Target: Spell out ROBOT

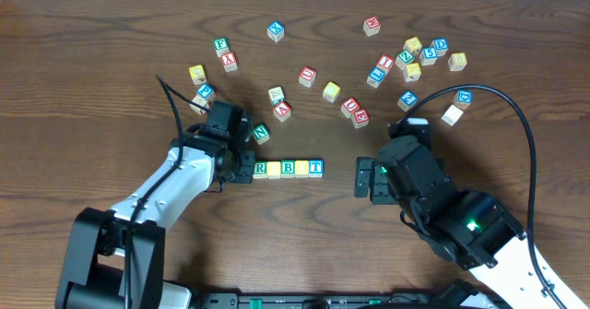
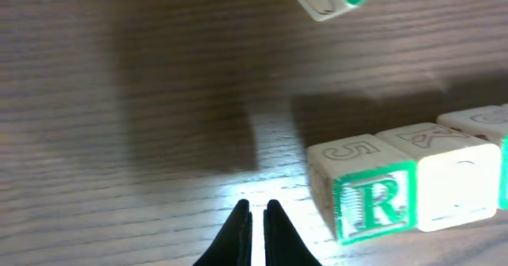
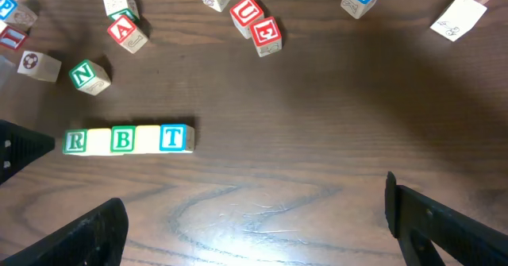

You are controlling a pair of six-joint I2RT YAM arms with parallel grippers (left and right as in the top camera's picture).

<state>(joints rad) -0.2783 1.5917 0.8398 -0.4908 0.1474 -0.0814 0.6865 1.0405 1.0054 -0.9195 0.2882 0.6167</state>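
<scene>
Five letter cubes stand in a touching row near the table's middle: green R (image 1: pixel 261 169) (image 3: pixel 75 141) (image 2: pixel 373 202), a yellow-faced cube (image 1: pixel 275 168) (image 3: pixel 99 140), green B (image 1: pixel 289 168) (image 3: pixel 122 139), a second yellow-faced cube (image 1: pixel 302 168) (image 3: pixel 147 138) and blue T (image 1: pixel 316 167) (image 3: pixel 173 137). My left gripper (image 1: pixel 247 169) (image 2: pixel 258 212) is shut and holds nothing; it rests low on the wood just left of the R cube. Right of the row, my right gripper (image 1: pixel 361 177) (image 3: pixel 254 218) stands wide open over bare wood, apart from the T.
A green N cube (image 1: pixel 261 134) (image 3: pixel 87 75) lies just behind the row's left end. Red-lettered cubes (image 1: pixel 355 112) (image 3: pixel 258 24) and several more cubes (image 1: pixel 415 55) are scattered across the back. A black cable (image 1: pixel 516 115) loops at the right.
</scene>
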